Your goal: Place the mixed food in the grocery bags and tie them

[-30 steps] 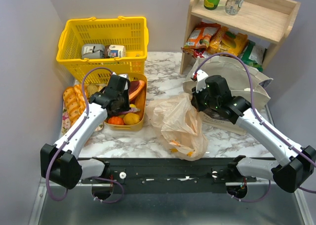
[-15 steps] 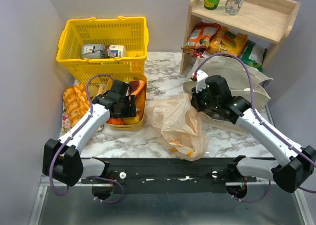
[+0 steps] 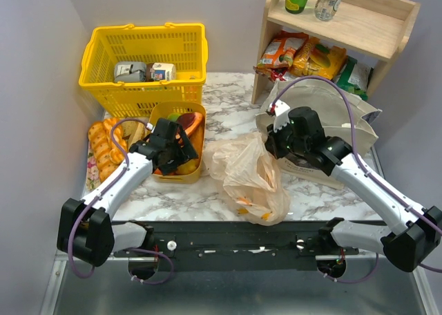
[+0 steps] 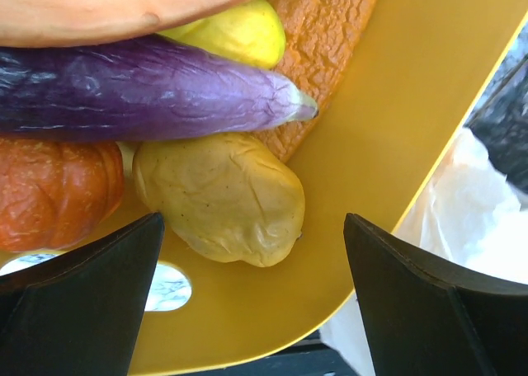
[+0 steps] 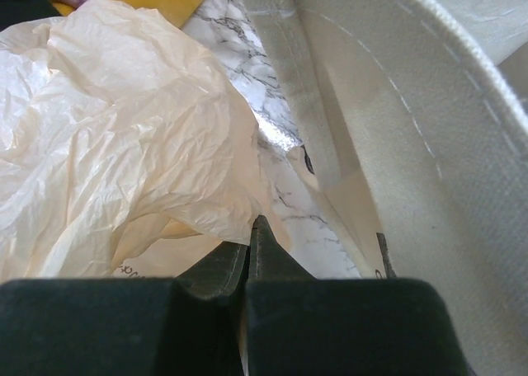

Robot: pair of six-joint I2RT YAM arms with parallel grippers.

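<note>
Pinches the rim of the bag (image 3: pixel 248 177), slumped mid-desk (image 3: pixel 207 197), in the closed right hand (image 5: pixel 250 227) at the bag's 1 o'clock. Holds the left hand (image 3: pixel 178 148) wide open, gripping nothing, at 9 o'clock over the tray (image 3: pixel 176 179), straddling a tan fruit (image 4: pixel 219 196) that touches the eggplant (image 4: pixel 148 91). Has the tote (image 3: pixel 345 115) lying at 2 o'clock, just beside the bag.

eggplant (image 4: pixel 148 91): purple, glossy, lying crosswise, upper left of left wrist view
yellow-tan fruit (image 4: pixel 219 196): wrinkled, touching eggplant's underside
plastic bag (image 3: pixel 252 173): peach, crumpled, frame centre
canvas tote (image 3: pixel 345 115): beige, slumped, right of centre
</note>
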